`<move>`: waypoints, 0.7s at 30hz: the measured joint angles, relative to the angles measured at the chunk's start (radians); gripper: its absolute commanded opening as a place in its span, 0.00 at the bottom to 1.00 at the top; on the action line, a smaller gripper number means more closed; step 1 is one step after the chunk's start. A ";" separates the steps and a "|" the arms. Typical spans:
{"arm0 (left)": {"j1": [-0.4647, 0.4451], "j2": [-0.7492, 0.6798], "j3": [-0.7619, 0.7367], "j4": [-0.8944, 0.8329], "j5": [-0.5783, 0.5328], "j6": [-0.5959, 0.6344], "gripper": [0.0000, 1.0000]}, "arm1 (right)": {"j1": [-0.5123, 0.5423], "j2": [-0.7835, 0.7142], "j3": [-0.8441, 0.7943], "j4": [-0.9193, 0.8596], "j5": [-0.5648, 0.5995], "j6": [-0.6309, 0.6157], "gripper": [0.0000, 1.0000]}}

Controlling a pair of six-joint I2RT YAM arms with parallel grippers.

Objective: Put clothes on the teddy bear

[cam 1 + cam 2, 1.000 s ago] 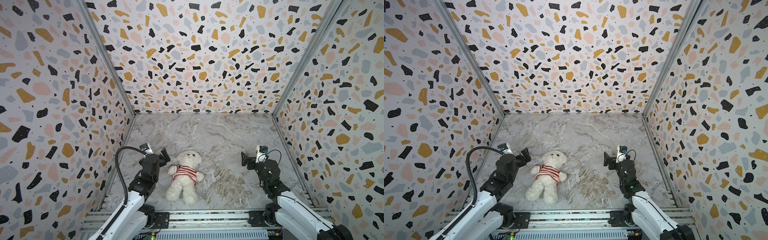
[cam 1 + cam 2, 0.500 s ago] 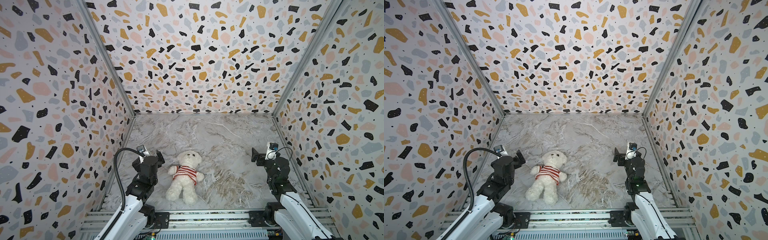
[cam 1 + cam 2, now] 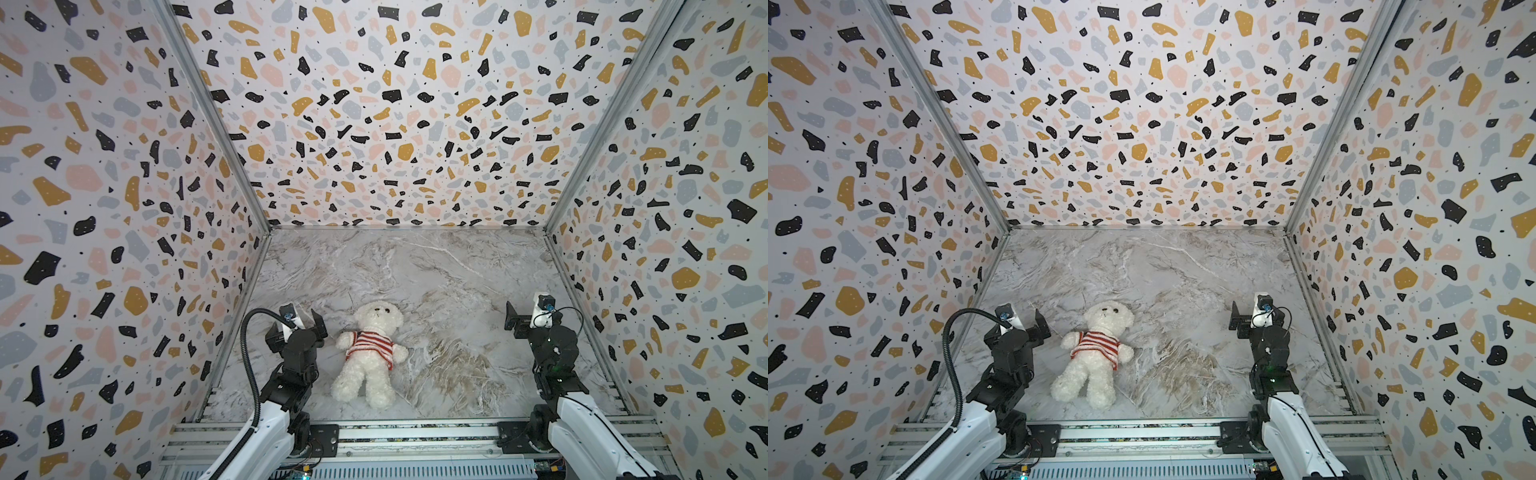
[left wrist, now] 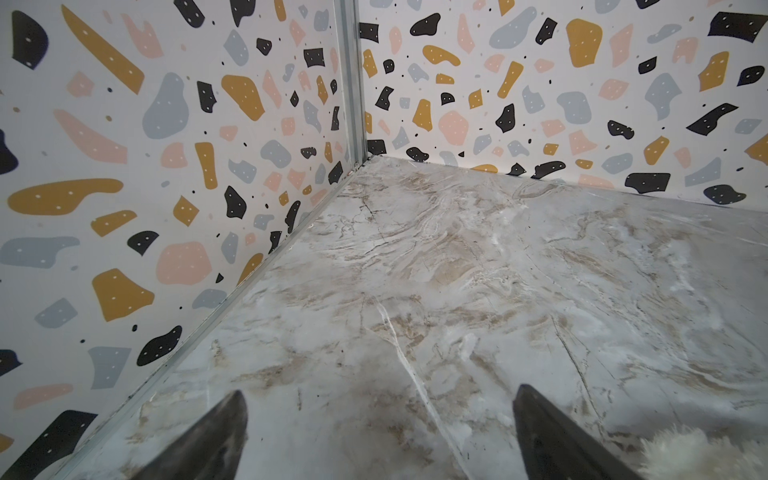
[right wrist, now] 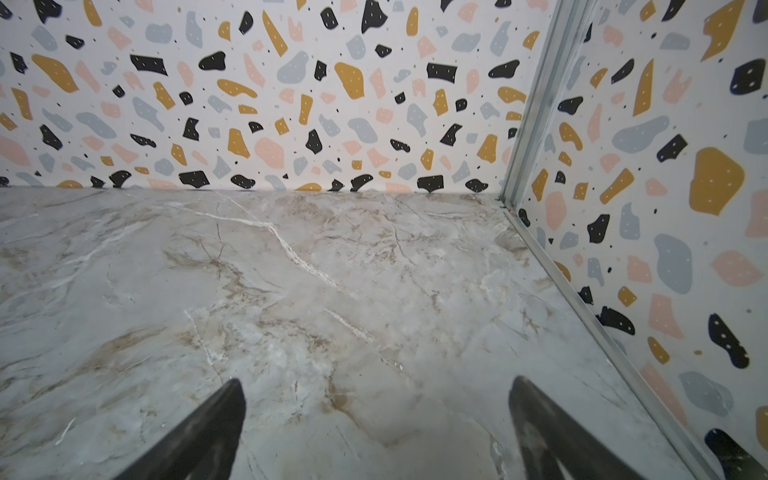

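The teddy bear (image 3: 365,376) is lying face-up on the marble tabletop (image 3: 436,291), wearing a striped sweater (image 3: 369,348). The left gripper (image 3: 296,328) is hovering just beside it, spread wide and empty. The right gripper (image 3: 534,320) is gaping too, well apart.

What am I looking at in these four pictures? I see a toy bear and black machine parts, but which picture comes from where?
This is a robot with two arms, a left arm and a right arm, fixed at the near edge of a marble-patterned table boxed in by speckled walls. Both top views come from one camera head above, looking down on everything. The other two pictures come from a small camera on each arm's wrist, looking out between its dark jaws. The teddy bear lies on its back near the left arm, wearing a red-and-white striped sweater. The left gripper and the right gripper are both open and hold nothing; neither touches the bear.
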 measured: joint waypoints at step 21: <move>0.042 0.220 -0.106 0.444 -0.035 0.113 1.00 | -0.004 0.456 -0.018 0.409 0.003 0.006 0.99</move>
